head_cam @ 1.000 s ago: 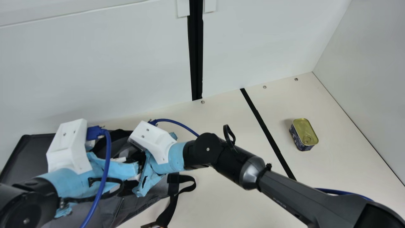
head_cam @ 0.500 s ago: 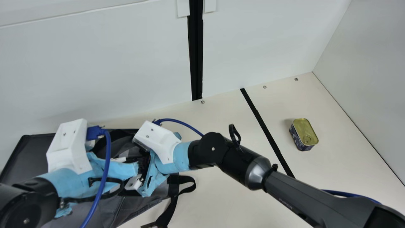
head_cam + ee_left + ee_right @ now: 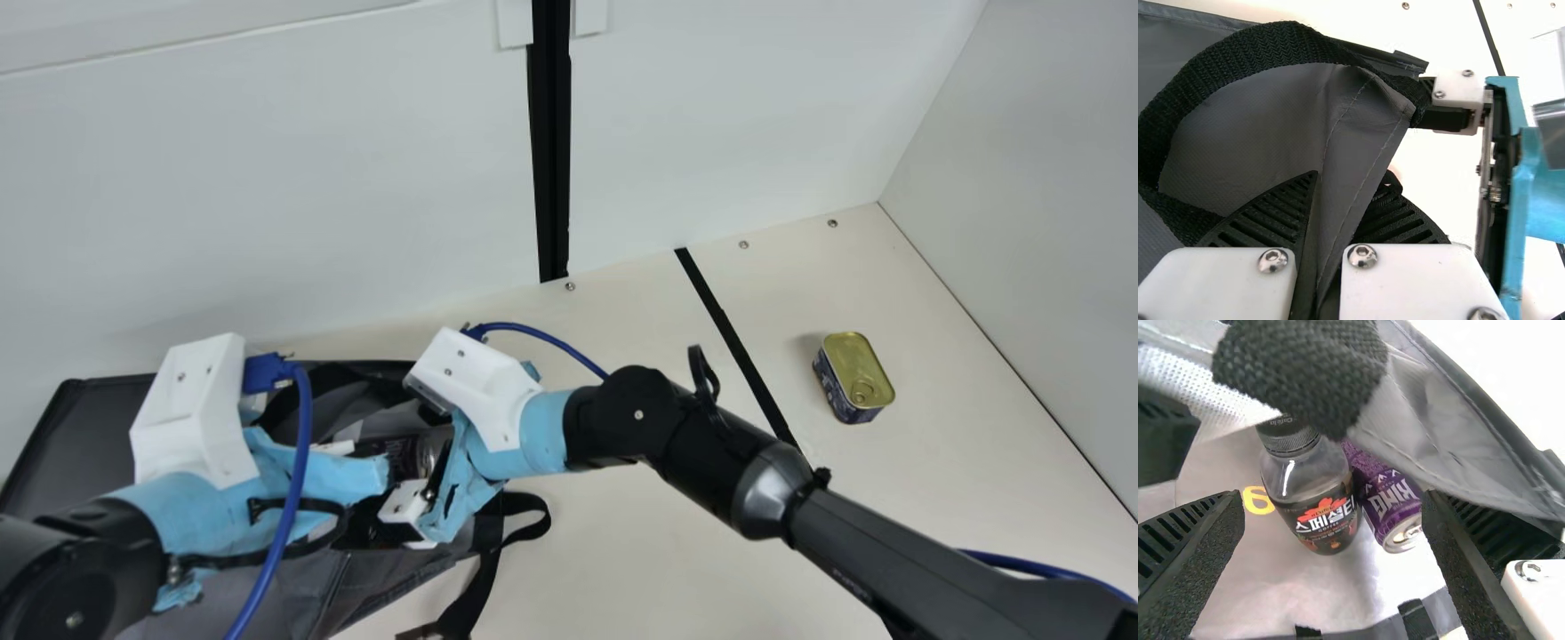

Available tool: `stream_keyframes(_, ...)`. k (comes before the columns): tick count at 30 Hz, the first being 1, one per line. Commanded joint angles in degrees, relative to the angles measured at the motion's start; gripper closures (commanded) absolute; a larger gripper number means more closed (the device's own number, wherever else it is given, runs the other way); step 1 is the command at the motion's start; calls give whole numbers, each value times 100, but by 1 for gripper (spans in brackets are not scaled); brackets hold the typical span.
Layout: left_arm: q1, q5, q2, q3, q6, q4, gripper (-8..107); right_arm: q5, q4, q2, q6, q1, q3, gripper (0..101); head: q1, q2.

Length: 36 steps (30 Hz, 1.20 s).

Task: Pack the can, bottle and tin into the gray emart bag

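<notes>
The left gripper (image 3: 191, 409) is above the gray bag (image 3: 293, 578) in the main view; in the left wrist view, the left gripper (image 3: 1331, 207) is shut on a fold of the bag's edge (image 3: 1368, 133). Close beside it at the bag is the right gripper (image 3: 444, 484). In the right wrist view, the right gripper (image 3: 1335, 497) stands open, its fingers well apart. Between and beyond them the bottle (image 3: 1315, 500) and purple can (image 3: 1388, 500) lie side by side against grey fabric, the bag's rim and black handle crossing in front. The tin (image 3: 853, 373) rests on the table at right.
A black strap (image 3: 484, 578) trails from the bag onto the cream table (image 3: 613, 551). Black tape (image 3: 733, 342) runs across the table between bag and tin. White walls (image 3: 267, 196) stand behind and at the right.
My right arm has drawn back a little to the right, away from my left gripper, uncovering more of the bag's opening. The left arm, bag body and tin have kept still.
</notes>
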Motion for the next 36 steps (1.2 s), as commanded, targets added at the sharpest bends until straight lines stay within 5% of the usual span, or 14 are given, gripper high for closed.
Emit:
stream_keyframes(1, 0, 0, 0, 0, 0, 0, 89, 3, -23, -57, 24, -26, 35, 10, -130, -5)
stream_keyframes(36, 0, 0, 0, 0, 0, 0, 89, 129, -1121, -1365, 863, -878, 621, 10, -130, -5)
